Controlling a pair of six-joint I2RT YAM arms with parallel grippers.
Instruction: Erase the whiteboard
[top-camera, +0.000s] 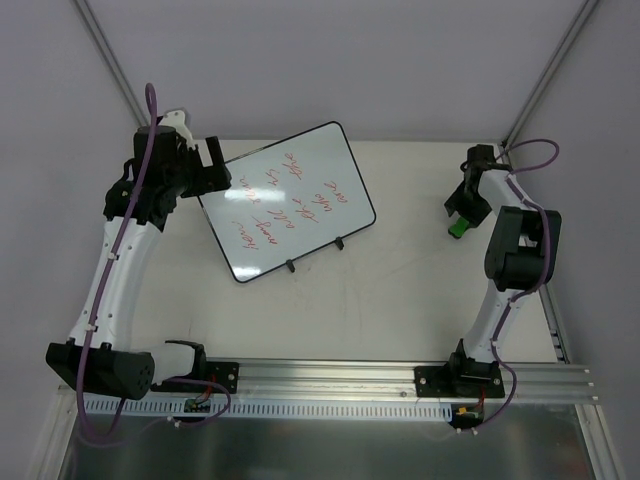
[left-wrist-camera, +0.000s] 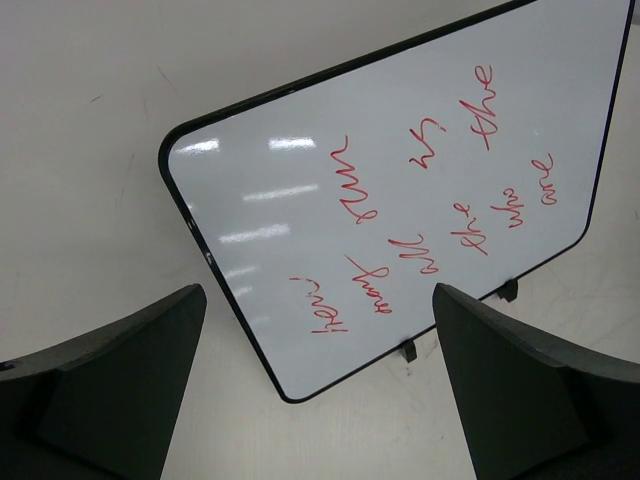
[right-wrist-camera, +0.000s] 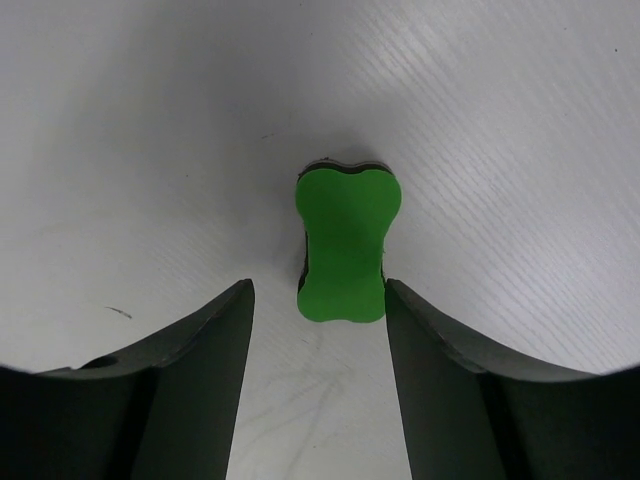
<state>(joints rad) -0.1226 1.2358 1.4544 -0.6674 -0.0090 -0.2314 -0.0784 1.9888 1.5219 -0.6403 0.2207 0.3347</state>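
The whiteboard (top-camera: 290, 200) lies tilted on the table at the left centre, black-framed, with several lines of red handwriting. In the left wrist view the whiteboard (left-wrist-camera: 400, 180) fills the upper right, and one rounded corner sits between my fingers. My left gripper (top-camera: 218, 165) hovers at the board's left edge, wide open and empty (left-wrist-camera: 318, 295). A small green eraser (right-wrist-camera: 345, 240) lies on the table at the far right. My right gripper (right-wrist-camera: 318, 288) stands over the eraser (top-camera: 459, 228), jaws partly apart. The right finger is at the eraser's edge, and a gap remains on the left.
The board's two small black feet (top-camera: 315, 255) point toward the near side. A metal rail (top-camera: 330, 380) carrying both arm bases runs along the near edge. Grey walls and slanted corner posts (top-camera: 545, 80) close in the back and sides.
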